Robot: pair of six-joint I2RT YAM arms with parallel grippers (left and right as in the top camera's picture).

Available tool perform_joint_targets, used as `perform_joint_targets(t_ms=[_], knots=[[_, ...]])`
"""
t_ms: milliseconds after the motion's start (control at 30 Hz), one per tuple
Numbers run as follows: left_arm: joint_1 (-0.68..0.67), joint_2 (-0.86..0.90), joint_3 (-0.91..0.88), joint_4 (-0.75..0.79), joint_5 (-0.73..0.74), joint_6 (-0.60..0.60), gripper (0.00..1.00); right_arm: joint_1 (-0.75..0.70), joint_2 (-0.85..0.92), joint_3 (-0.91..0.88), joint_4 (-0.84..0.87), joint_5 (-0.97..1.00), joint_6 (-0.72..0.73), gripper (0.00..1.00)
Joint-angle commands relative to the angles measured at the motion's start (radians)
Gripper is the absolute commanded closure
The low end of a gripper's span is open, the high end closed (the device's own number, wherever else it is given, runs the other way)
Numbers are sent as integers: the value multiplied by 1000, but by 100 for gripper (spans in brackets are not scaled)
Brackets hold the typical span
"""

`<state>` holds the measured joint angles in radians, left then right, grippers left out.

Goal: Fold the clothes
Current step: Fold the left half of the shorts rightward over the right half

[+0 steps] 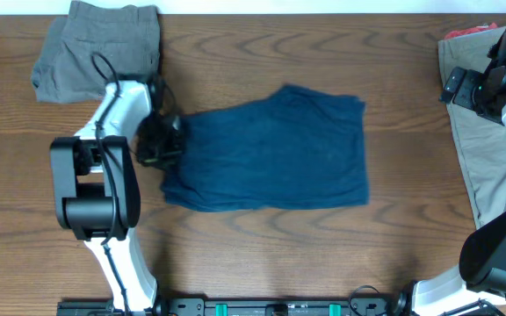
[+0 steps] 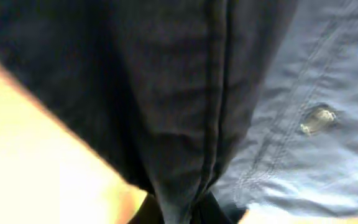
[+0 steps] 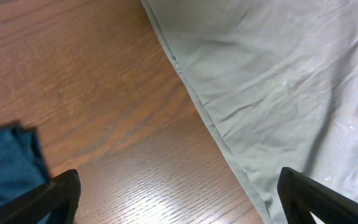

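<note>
**Overhead view.** A pair of navy blue cotton shorts point(image 1: 275, 149) lies folded flat at the middle of the brown wood-grain surface point(image 1: 262, 254). The left tool point(image 1: 158, 142) sits at the shorts' side nearest the left edge, touching the cloth. Folded grey cotton shorts point(image 1: 99, 48) occupy the far left corner. Khaki-beige cotton shorts point(image 1: 481, 149) run along the right edge, with a coral-red garment point(image 1: 466, 32) at the far right corner. The right tool point(image 1: 460, 88) hangs over the khaki-beige pair.

**Left wrist view.** The left tool is closed on a pinched ridge of the navy cloth, which fills the frame. A pale button point(image 2: 319, 118) shows on the flat layer beside the ridge.

**Right wrist view.** The right tool stands wide and holds nothing. Its fingers point(image 3: 61, 196) are above bare wood and the khaki-beige hem. A corner of the navy pair is in sight.
</note>
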<state>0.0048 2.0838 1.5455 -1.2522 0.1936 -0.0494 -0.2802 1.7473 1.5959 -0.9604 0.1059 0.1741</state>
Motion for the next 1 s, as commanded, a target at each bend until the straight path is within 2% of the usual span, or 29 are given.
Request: perform_joint_targets(t_ms=[0,267,600,967], knots=[[9,0,182,-105,-109,-43,94,-5,5,10,0,10,-11,1],[-56,-48,554,-438,-108,-43,94,-5,5,10,0,10,-11,1],[-301,-127,564,-402,-90,-152,94,-5,5,10,0,10,-11,1],[-545,-127,499,-214,-90,-257,94,-5,5,10,0,10,-11,1]])
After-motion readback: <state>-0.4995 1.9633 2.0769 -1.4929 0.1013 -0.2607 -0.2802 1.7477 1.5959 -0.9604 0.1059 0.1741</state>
